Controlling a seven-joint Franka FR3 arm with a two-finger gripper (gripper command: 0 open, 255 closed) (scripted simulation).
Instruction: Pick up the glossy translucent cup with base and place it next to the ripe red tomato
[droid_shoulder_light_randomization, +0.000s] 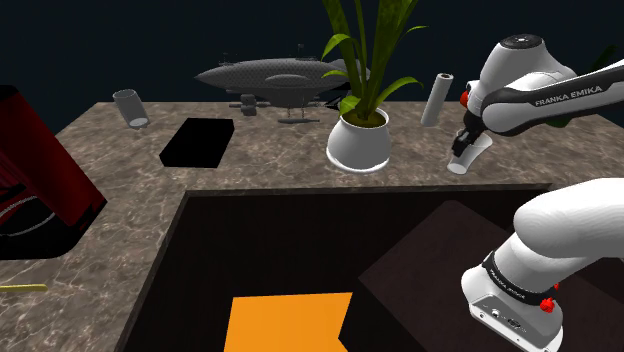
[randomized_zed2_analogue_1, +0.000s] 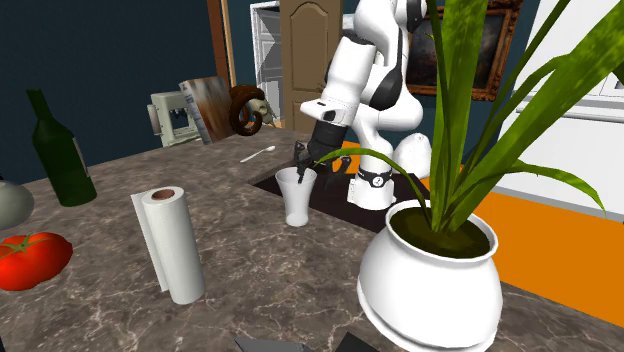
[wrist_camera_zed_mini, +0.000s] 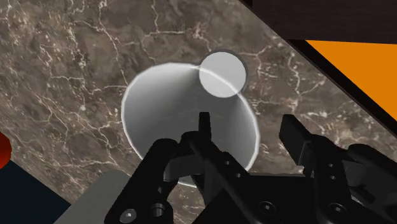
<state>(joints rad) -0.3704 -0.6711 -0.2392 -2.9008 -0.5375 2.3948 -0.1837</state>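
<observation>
The cup (randomized_zed2_analogue_1: 296, 197) is whitish and translucent, with a narrow base. It stands upright on the marble counter (randomized_zed2_analogue_1: 250, 270), close to the sink's edge. My gripper (randomized_zed2_analogue_1: 307, 160) is at its rim, pointing down. In the wrist view the gripper (wrist_camera_zed_mini: 249, 124) is open. One finger (wrist_camera_zed_mini: 203, 127) reaches inside the cup (wrist_camera_zed_mini: 165, 108) and the other (wrist_camera_zed_mini: 296, 137) is outside its wall, neither pressing on it. The red tomato (randomized_zed2_analogue_1: 30, 258) lies far off at the second exterior view's left edge. In the shoulder view the gripper (droid_shoulder_light_randomization: 464, 138) is over the cup (droid_shoulder_light_randomization: 472, 157).
A paper towel roll (randomized_zed2_analogue_1: 170, 243) stands between cup and tomato. A white pot with a tall plant (randomized_zed2_analogue_1: 430, 275) is near the cup. A dark green bottle (randomized_zed2_analogue_1: 60, 152) stands behind the tomato. The dark sink basin (droid_shoulder_light_randomization: 300, 250) opens beside the cup. An airship model (droid_shoulder_light_randomization: 275, 78) and a grey cup (droid_shoulder_light_randomization: 130, 107) sit at the back.
</observation>
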